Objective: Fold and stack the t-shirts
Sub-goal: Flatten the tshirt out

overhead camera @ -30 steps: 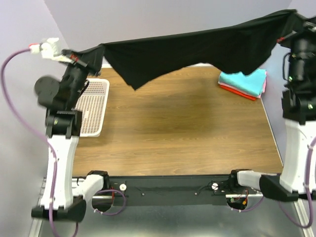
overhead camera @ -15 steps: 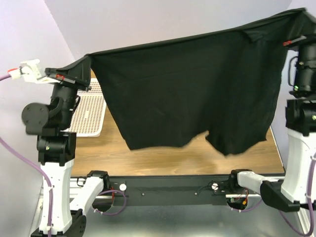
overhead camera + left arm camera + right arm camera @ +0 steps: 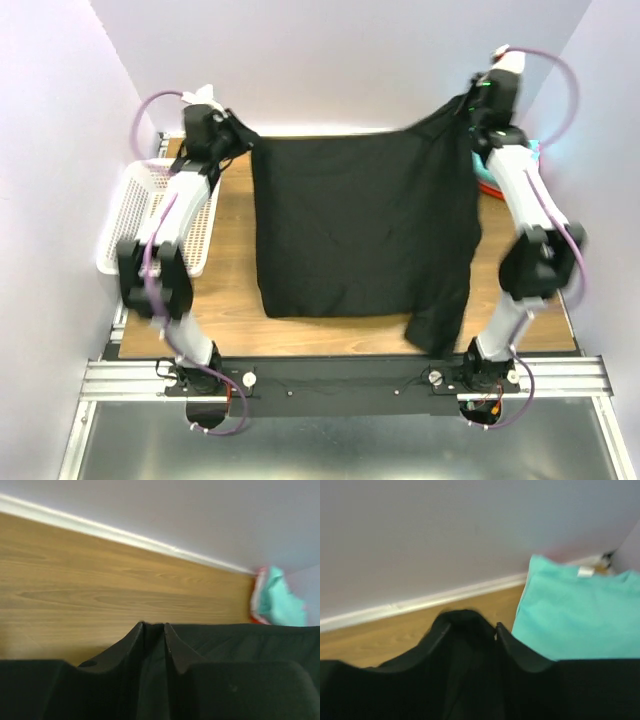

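Note:
The large black t-shirt (image 3: 360, 230) slopes down from both grippers to the middle of the wooden table, its lower right part reaching toward the near edge. Both arms reach to the far edge. My left gripper (image 3: 237, 135) (image 3: 153, 626) is at the shirt's far left corner, my right gripper (image 3: 470, 108) (image 3: 471, 622) at its far right corner, both corners still above the table. In both wrist views the jaws stand a little apart, with black cloth lying loose between the fingers (image 3: 120, 647) (image 3: 520, 647). A folded teal t-shirt (image 3: 575, 615) (image 3: 277, 602) tops a stack at the far right.
A white lattice basket (image 3: 120, 225) stands at the table's left edge beside the left arm. The folded stack (image 3: 488, 186) shows red cloth under the teal, right behind the right arm. Walls close in the table at the back and on both sides.
Both arms swung the hanging black t-shirt forward and down, laying its lower part on the table. Both grippers went from shut on its corners to open.

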Available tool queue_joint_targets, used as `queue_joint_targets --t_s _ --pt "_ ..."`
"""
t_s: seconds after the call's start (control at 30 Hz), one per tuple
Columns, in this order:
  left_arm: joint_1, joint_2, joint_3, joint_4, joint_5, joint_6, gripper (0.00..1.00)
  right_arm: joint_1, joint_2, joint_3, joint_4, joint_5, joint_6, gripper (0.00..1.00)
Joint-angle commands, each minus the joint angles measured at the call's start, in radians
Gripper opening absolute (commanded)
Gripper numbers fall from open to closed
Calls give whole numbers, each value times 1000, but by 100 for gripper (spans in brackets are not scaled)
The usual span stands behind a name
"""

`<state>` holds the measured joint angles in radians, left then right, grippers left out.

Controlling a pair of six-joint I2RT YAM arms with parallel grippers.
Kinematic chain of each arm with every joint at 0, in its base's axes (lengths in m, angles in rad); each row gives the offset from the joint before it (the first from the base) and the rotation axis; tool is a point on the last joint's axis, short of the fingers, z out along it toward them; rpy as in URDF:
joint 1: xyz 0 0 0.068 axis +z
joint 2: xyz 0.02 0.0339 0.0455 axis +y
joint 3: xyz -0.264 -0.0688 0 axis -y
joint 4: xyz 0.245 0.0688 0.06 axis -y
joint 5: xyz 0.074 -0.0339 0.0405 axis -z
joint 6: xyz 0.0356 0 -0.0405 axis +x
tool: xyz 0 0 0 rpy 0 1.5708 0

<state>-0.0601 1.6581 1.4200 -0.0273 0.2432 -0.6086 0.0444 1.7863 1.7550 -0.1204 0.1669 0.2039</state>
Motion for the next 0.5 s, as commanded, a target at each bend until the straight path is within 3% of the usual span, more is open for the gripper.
queue_joint_targets --t_s 0.0,0.03,0.07,0.2,0.47 --pt "-20 241 220 -11 113 52 51 -6 244 172 -62 -101 28 74" --pt "-29 276 265 -26 114 56 58 -5 275 205 -80 -143 38 95" --pt "-41 342 358 -48 120 64 61 -6 295 227 -99 -151 46 100" --pt "-95 381 401 -115 119 82 62 -3 279 149 -105 -197 51 100" --pt "-208 264 108 -117 105 38 62 -3 46 -205 -123 -214 54 100"
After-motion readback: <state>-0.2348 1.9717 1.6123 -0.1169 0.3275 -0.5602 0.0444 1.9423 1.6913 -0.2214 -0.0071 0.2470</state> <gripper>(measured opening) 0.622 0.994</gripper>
